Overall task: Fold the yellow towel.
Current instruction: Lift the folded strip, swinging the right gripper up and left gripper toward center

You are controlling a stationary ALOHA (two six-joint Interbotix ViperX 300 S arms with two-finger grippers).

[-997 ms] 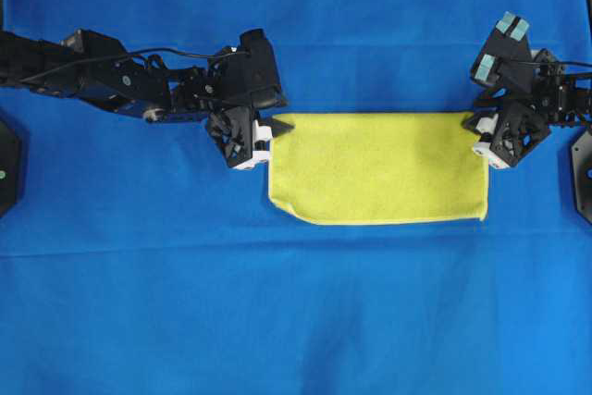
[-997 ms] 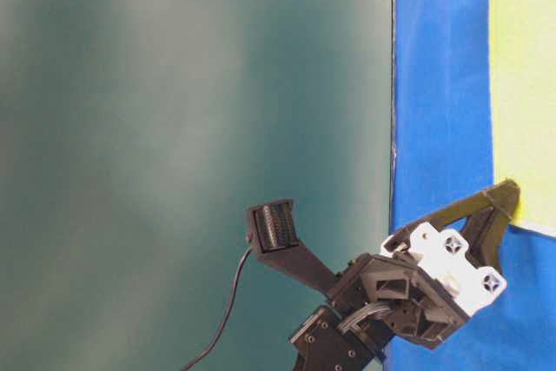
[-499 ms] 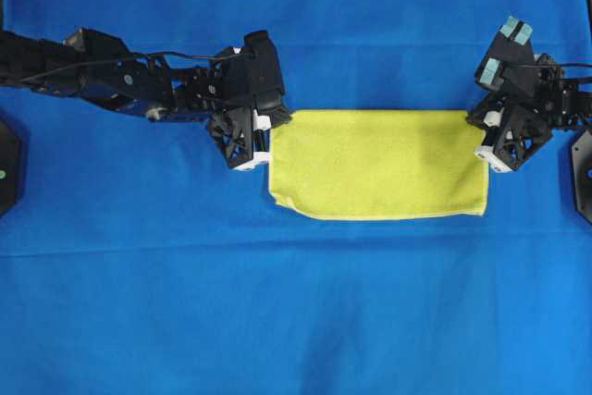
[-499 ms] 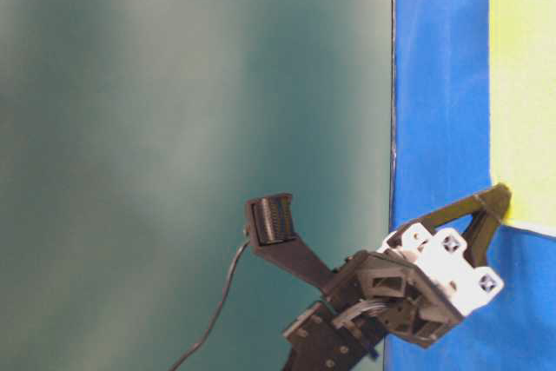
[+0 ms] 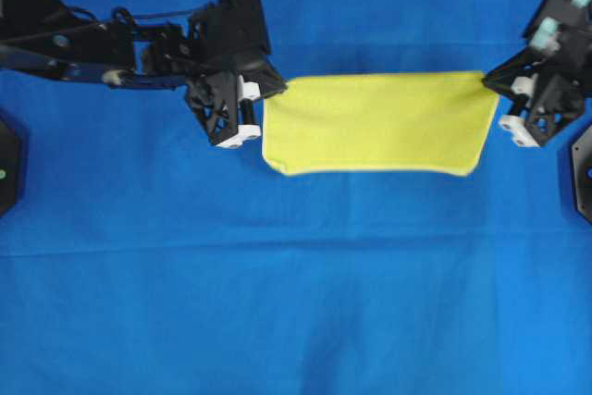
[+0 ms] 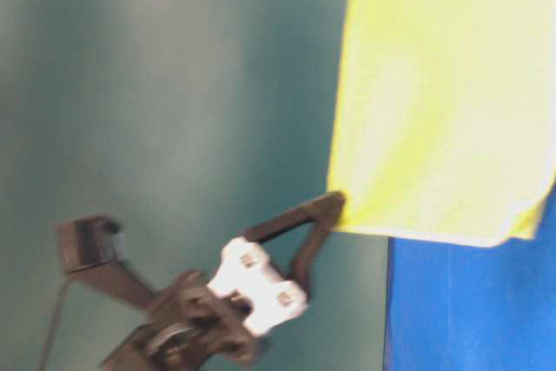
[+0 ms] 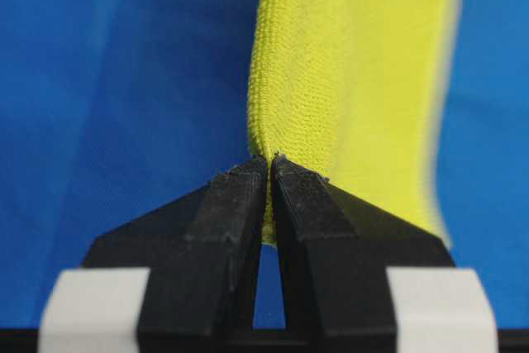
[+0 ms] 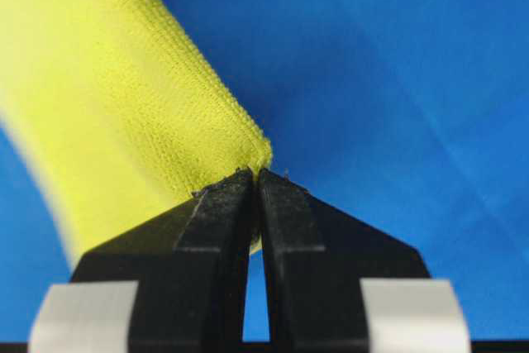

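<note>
No text — no labels readable anywhere.

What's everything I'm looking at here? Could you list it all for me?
yellow towel: one, bright yellow, spread in a broad sheet, stretched between the two arms and held at its upper corners.
blue cloth: one, bright blue, spread over the whole work surface under the towel.
left gripper: one, black with white blocks, fingers shut on the towel's left corner.
right gripper: one, black with white blocks, fingers shut on the towel's right corner.
</note>
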